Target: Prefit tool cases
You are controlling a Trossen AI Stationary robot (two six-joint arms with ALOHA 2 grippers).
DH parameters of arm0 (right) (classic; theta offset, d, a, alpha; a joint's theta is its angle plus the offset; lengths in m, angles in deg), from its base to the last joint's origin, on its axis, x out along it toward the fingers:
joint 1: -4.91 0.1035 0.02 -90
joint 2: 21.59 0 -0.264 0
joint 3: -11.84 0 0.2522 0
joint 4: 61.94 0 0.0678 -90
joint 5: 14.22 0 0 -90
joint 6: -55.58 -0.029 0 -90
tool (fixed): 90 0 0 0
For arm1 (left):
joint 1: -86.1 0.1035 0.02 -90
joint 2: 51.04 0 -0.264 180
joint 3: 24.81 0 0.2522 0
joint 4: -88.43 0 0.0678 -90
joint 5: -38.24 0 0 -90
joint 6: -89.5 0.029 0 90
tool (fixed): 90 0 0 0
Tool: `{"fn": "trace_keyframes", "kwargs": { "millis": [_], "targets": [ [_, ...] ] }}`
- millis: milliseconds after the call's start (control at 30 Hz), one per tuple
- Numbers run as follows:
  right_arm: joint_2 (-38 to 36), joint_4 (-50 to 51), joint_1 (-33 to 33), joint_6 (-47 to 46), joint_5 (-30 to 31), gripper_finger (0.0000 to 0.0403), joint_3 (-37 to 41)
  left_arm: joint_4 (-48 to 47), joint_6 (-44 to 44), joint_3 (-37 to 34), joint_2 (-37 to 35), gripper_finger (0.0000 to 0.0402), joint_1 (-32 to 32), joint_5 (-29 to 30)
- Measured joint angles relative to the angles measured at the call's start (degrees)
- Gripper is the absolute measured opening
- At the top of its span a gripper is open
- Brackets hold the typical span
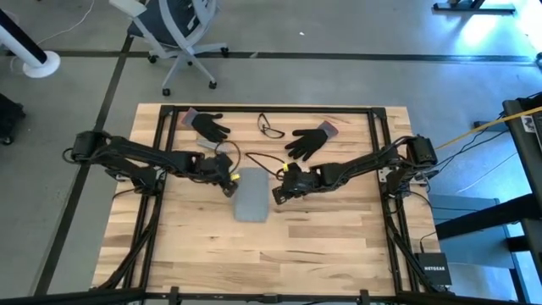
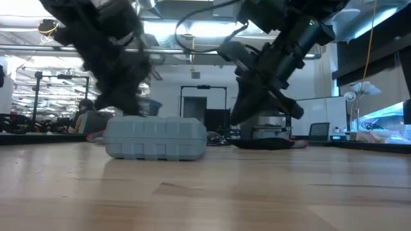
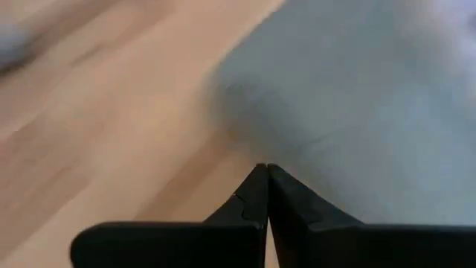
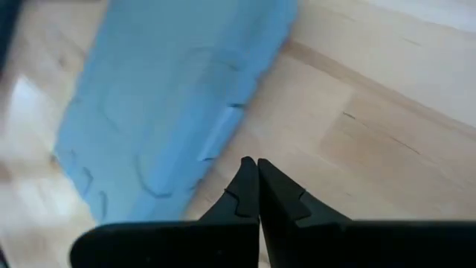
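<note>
Here the tool case (image 1: 251, 196) is lying flat and closed at the centre of the high view, on the bare wood of the table (image 1: 322, 246), its long sides running up and down the frame. Both arms are flanking it. The left gripper (image 1: 230, 180) is sitting at the case's upper left corner, and the right gripper (image 1: 278, 191) is sitting just off its right edge, a little lower in the frame. Each is carrying its fingers pressed tight together, holding nothing; in the wrist views the two dark tips are meeting in a single point.

That posture is probably deliberate: closed fingers make a firm blunt point, better for nudging or steadying a flat case than for pinching it. With one tip on either side, the arms look to be bracketing the case at about the height of its top or above, not bracing it in place. Whether either tip is actually touching the plastic I cannot tell.

In the low view the case (image 2: 155, 137) is resting level, left of centre, lid seated.

Two black gloves (image 1: 207, 124) and a pair of glasses (image 1: 270, 128) are lying along the upper edge of the table, well apart from the work.
</note>
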Motion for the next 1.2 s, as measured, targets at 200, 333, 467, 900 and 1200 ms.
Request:
{"fn": "trace_keyframes", "kwargs": {
  "millis": [200, 333, 467, 900, 1200],
  "targets": [
    [0.10, 4.14, -0.42, 2.98, -0.31, 0.0000, 0.04, -0.89, 1.73, -5.65, -1.38, 0.0000, -0.91, 1.96],
    [0.54, 3.64, -0.85, 2.81, 0.43, 0.0000, 0.07, 8.30, 2.04, -9.15, 0.99, 0.0000, -0.71, 0.31],
    [0.54, 5.72, -0.76, 1.73, 1.03, 0.0000, 0.07, 14.87, -1.61, -9.42, 5.60, 0.0000, -1.72, -2.05],
    [0.54, 12.34, -0.72, 9.74, -2.60, 0.0000, 0.11, 21.37, -3.06, -3.38, 13.81, 0.0000, -5.04, -2.93],
    [0.51, 12.33, -0.74, 13.03, -3.05, 0.0000, 0.09, 22.16, -1.44, 2.19, 19.61, 0.0000, -5.90, -1.80]
  ]
}}
